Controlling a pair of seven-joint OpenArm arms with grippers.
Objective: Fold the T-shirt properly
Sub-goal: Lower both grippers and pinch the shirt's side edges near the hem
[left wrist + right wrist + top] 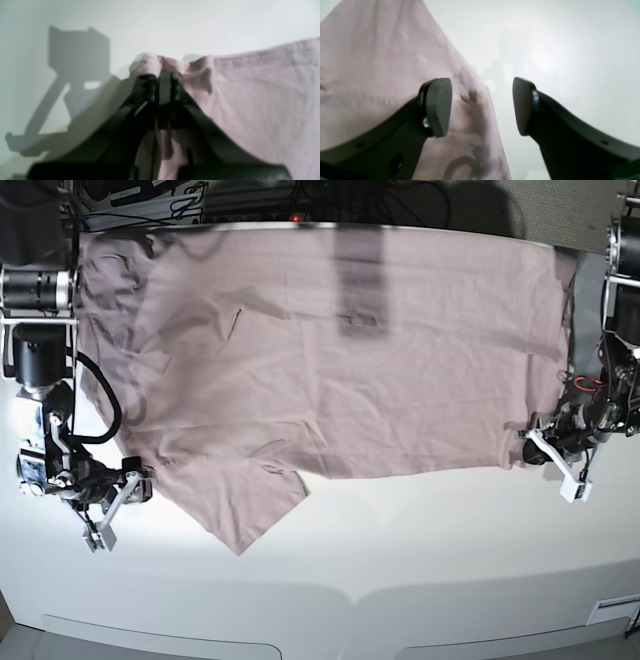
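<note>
Pink T-shirt (330,350) corner pinched in left tool (160,75).

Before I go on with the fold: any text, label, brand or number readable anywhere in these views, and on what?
None readable in any view.
T-shirt: plain pink, no print or tag visible.
White table: no markings visible.
Small white patch at the table's front right corner: too small to tell whether it carries text.
Left pincer and right pincer: plain black, no lettering.
</note>
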